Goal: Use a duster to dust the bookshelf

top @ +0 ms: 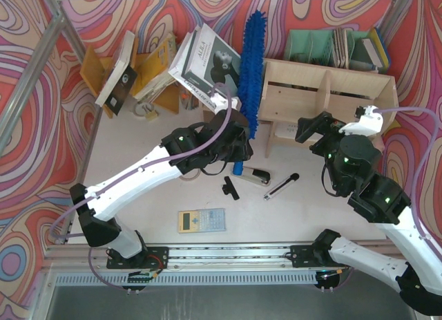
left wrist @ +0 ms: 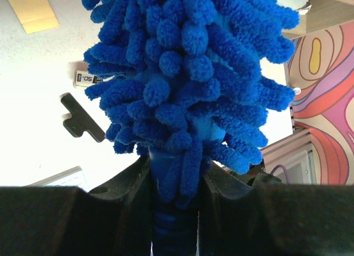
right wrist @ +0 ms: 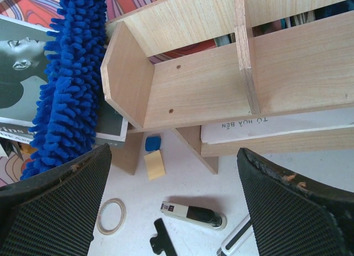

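Note:
The blue fluffy duster (top: 251, 64) stands tilted up beside the left end of the pale plywood bookshelf (top: 324, 92). My left gripper (top: 238, 144) is shut on its handle end; in the left wrist view the duster (left wrist: 188, 73) fills the frame above the black fingers (left wrist: 133, 189). In the right wrist view the duster (right wrist: 69, 84) lies against the bookshelf's left end panel (right wrist: 124, 73). My right gripper (top: 311, 130) hangs open and empty in front of the bookshelf, its pads (right wrist: 55, 206) wide apart.
A stapler (top: 254, 175), a black clip (top: 231, 189), a black-and-white utility knife and a calculator (top: 202, 220) lie on the table. A tape ring (right wrist: 111, 216), sticky notes (right wrist: 154, 165) and books (top: 207, 61) are near the shelf. A green organiser (top: 324, 47) stands behind.

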You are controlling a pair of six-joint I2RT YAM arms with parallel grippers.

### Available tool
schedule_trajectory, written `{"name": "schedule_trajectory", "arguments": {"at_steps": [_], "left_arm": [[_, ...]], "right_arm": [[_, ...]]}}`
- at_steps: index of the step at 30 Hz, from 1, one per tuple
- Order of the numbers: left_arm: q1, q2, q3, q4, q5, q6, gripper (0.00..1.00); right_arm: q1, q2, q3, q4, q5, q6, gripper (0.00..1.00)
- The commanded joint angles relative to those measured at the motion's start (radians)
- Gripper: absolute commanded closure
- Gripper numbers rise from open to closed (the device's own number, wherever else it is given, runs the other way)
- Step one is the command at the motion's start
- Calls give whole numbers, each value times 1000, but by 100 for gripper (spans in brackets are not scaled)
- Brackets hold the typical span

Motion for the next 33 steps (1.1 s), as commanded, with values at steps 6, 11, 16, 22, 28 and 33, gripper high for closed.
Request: {"name": "schedule_trajectory", "arguments": {"at_steps": [6,11,16,22,28,33], "left_arm": [[8,-94,-14,35,-94,31,100],[8,-163,-62,59,-178,49,100],[9,-219,-83,48,-248,63,100],[14,-277,-87,52,-287,110,100],[29,-360,-107,122,-268,230,100],[34,-431,-121,145,-287,298,100]], "right_arm": [[1,-17,-19,-20,25,20,16],[1,-19,-24,-18,25,23,16],[1,-20,-25,-21,25,23,16],[1,-19,-29,-17,26,23,16],[1,-17,-37,-15,21,29,16],[1,-14,-39,-14,19,29,16]]}}
